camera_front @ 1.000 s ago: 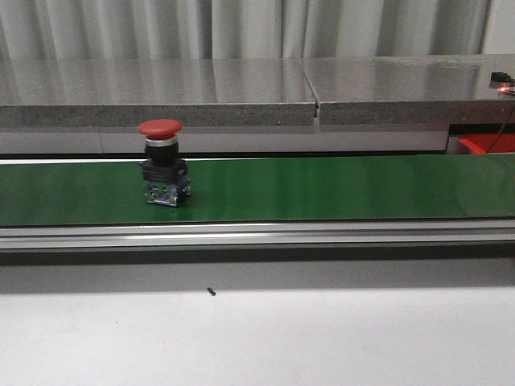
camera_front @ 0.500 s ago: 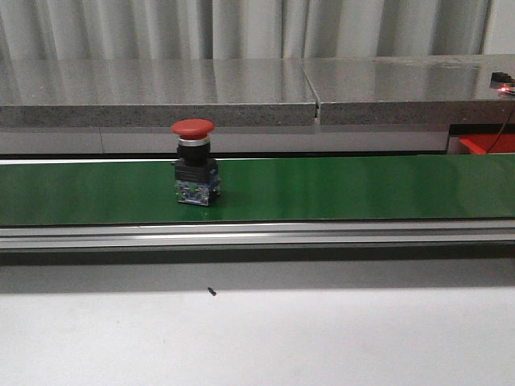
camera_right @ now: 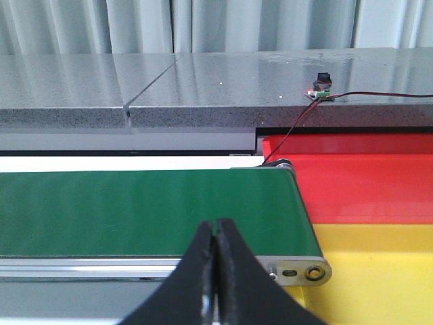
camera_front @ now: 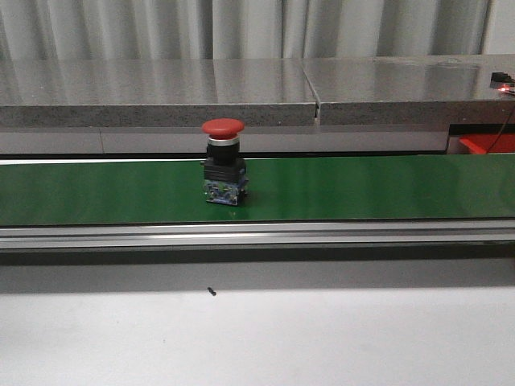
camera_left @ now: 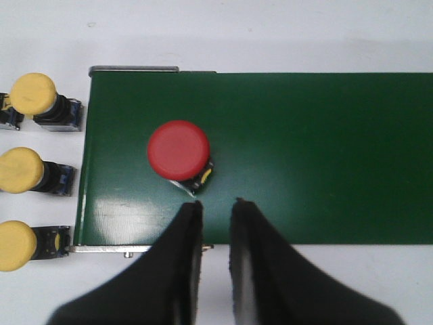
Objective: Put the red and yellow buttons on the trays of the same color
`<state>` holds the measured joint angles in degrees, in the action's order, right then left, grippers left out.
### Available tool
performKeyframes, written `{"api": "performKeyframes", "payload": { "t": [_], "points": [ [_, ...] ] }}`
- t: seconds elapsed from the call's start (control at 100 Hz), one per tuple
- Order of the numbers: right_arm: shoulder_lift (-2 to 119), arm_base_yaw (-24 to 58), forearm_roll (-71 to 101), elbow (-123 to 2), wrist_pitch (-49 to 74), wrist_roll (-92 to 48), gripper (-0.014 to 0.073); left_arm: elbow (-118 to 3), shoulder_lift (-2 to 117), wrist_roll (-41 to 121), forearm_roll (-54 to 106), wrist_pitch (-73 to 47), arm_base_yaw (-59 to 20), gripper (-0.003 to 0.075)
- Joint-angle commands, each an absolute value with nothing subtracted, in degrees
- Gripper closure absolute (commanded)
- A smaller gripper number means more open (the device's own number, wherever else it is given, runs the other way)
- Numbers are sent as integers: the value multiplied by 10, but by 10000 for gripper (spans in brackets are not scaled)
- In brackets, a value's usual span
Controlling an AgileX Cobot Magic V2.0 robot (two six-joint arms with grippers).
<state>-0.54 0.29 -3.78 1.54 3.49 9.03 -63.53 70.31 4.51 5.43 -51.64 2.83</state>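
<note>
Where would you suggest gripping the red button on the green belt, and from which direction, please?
I would grip the black body just under the cap of the red button, coming from above with the fingers straddling it. It stands upright on the green belt, and the wide mushroom cap overhangs a narrower square body with flat sides, so the cap should stop it slipping out when lifted.

Green conveyor belt spanning mid-frame, red button upright on it left of centre, white tabletop below, small dark speck on it
</note>
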Motion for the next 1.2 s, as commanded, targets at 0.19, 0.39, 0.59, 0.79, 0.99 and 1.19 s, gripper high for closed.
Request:
{"api": "performKeyframes", "payload": {
  "t": [0.19,0.39,0.59,0.79,0.99,1.19],
  "points": [
    [-17,-1,-43,6,-8,90,685,-574,593,46,62,-490,-3,741],
    [-17,-1,-43,6,-8,90,685,-509,513,46,63,-480,-3,741],
    [-17,-1,-43,6,-8,90,685,-447,428,46,87,-482,-3,741],
    [-17,-1,-43,6,-9,90,685,-403,339,46,96,-485,-3,741],
    [-17,-1,-43,6,-24,90,685,-393,269,46,96,-513,-3,741],
    [-16,0,-39,-16,-46,90,685,-393,242,46,96,-518,-3,741]
  ]
}}
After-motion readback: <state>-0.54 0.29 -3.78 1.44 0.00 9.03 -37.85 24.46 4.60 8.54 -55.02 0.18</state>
